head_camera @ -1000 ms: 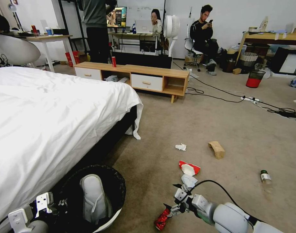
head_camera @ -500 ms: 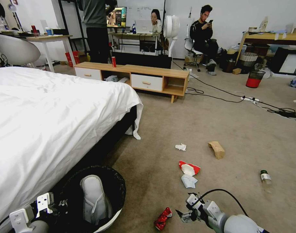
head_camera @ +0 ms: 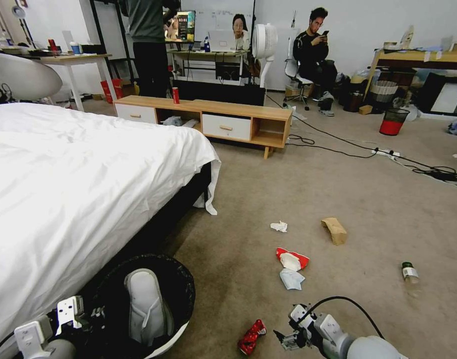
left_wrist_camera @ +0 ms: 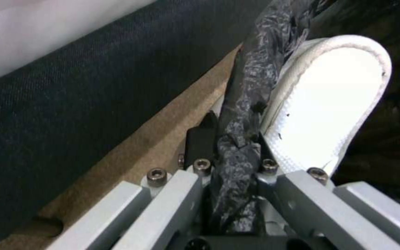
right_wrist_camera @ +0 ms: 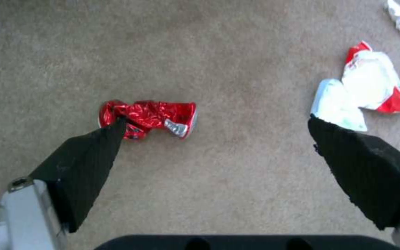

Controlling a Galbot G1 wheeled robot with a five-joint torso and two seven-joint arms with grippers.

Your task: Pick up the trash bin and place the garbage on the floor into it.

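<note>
- The trash bin [head_camera: 143, 304] stands on the floor [head_camera: 298, 199] beside the bed [head_camera: 64, 189], a white slipper [head_camera: 146, 306] upright inside it. The left end effector [left_wrist_camera: 232, 152] is pinched on the rim, with the black bag liner [left_wrist_camera: 246, 104] bunched between its jaws.
- Judged from its thin plastic wall, the bin should be light but flexible. The liner looks slick, so a rim grip may slide; holding wall and liner together seems safest.
- The right end effector [right_wrist_camera: 214, 132] hovers over the carpet, jaws spread wide and holding nothing.
- The crushed red can [right_wrist_camera: 148, 118] lies just beside one fingertip [right_wrist_camera: 107, 139]. It looks light, stiff and creased, with possibly sharp folds; across its narrow middle seems the best hold.
- The red-and-white wrapper [right_wrist_camera: 376, 86] and a flattened tissue [right_wrist_camera: 336, 106] touch each other near the other fingertip. Both look soft, thin and flat, needing a pinch low against the carpet.
- Farther off lie a crumpled tissue [head_camera: 279, 226], a brown paper bag [head_camera: 335, 230] and a small bottle [head_camera: 410, 272]; the bottle would probably roll.
- The can shows silver marks and the bottle a pale label, but no writing is legible.
</note>
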